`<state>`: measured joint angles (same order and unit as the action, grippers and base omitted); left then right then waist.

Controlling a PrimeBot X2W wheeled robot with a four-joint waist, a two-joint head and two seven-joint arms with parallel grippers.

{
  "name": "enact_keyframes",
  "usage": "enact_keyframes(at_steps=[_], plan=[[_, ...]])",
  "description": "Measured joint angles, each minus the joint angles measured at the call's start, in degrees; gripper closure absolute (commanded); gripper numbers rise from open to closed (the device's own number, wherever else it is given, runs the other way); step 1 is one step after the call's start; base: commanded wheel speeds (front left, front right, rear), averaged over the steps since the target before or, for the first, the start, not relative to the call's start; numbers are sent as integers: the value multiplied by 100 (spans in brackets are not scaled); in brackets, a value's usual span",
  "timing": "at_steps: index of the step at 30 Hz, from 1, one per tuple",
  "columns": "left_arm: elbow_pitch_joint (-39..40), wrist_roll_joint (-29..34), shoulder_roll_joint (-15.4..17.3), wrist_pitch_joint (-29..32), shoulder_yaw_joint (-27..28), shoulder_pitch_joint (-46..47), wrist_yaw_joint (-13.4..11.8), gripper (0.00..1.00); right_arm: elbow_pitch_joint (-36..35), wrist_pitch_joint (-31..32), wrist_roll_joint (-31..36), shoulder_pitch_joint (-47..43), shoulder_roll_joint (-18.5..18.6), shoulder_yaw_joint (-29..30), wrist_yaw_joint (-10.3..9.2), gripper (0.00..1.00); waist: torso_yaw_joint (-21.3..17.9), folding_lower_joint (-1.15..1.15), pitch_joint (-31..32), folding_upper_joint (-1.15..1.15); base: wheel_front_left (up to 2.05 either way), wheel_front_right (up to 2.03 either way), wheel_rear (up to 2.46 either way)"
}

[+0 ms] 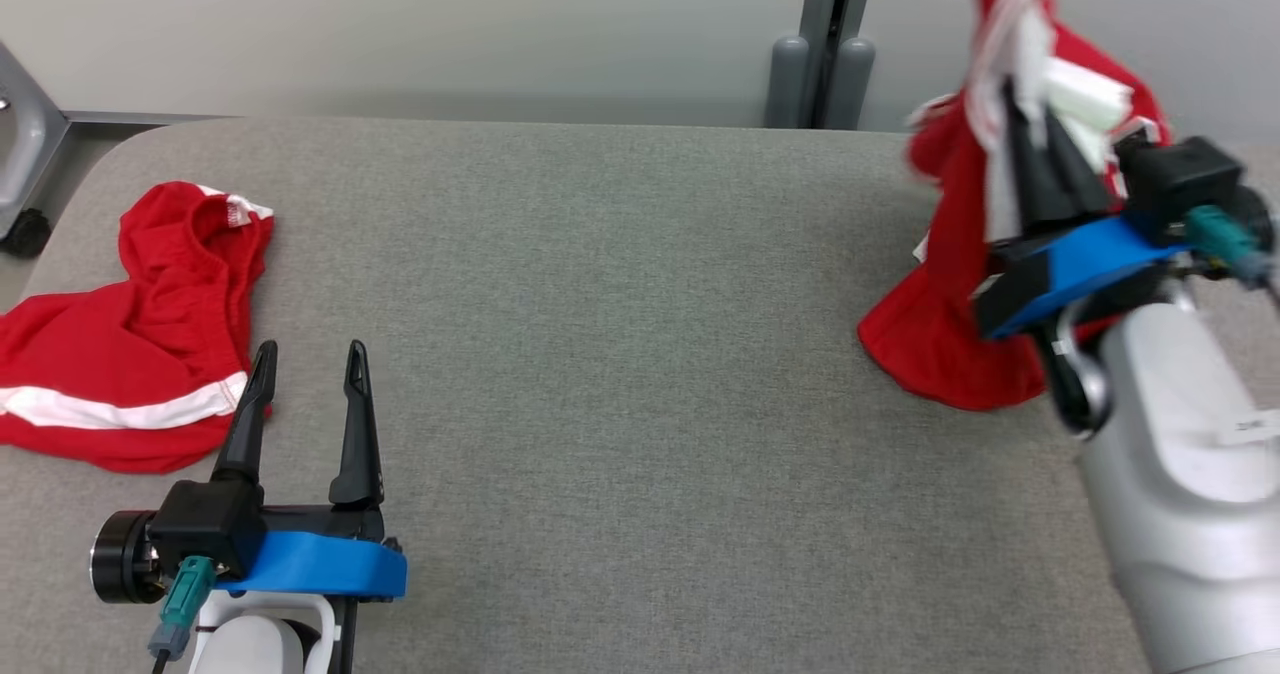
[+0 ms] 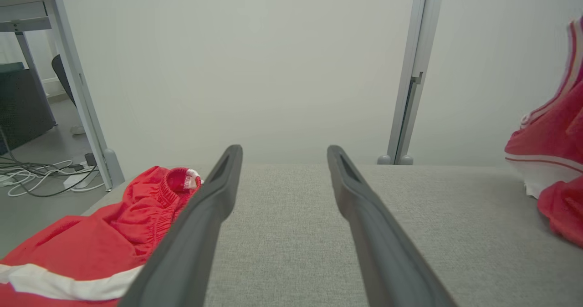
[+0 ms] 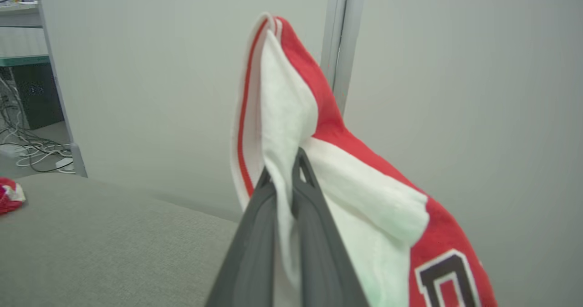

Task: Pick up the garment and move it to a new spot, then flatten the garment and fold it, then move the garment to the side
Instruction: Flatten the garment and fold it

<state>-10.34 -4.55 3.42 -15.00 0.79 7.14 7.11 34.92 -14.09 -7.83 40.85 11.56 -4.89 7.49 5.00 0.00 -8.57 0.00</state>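
Right fingers (image 3: 250,252): pressed together on a white fold of the garment (image 1: 945,294), with cloth pinched between them.
Right gripper (image 1: 1035,114): raised over the far right of the table (image 1: 620,354), tips pointing about level; blurred in the head view.
Left fingers (image 2: 364,225): spread wide, with nothing between them.
Left gripper (image 1: 310,354): raised over the near left of the table, just beside the second garment (image 1: 140,374).
Garment: red with white panels, hanging from the right gripper. Its upper part is in the air and its lowest folds appear to rest on the table near the right edge. A black letter edged in white shows in the right wrist view.
Second garment: red with a white stripe, crumpled at the table's left edge, touched by neither gripper.
Done, by judgement: the pick-up.
In hand, by judgement: the carry to a new spot.
Remaining: setting down, flattening, folding, moving aside.
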Motion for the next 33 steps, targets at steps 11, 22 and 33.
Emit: enact_keyframes(at_steps=[11,22,33], plan=[[-2,-23,-21,0,18,20,1,0,-349,88,-441,-138,-690,-1804,0,100,357,0,-16,0,0,0,0],[-62,-93,-40,0,9,31,9,0,94,-14,-1135,-761,-857,-3809,0,100,603,0,-85,0,0,0,0],[-58,-135,-45,0,44,31,-7,0,185,-64,-1710,-1165,-871,-4981,0,0,465,0,-111,0,0,0,0]])
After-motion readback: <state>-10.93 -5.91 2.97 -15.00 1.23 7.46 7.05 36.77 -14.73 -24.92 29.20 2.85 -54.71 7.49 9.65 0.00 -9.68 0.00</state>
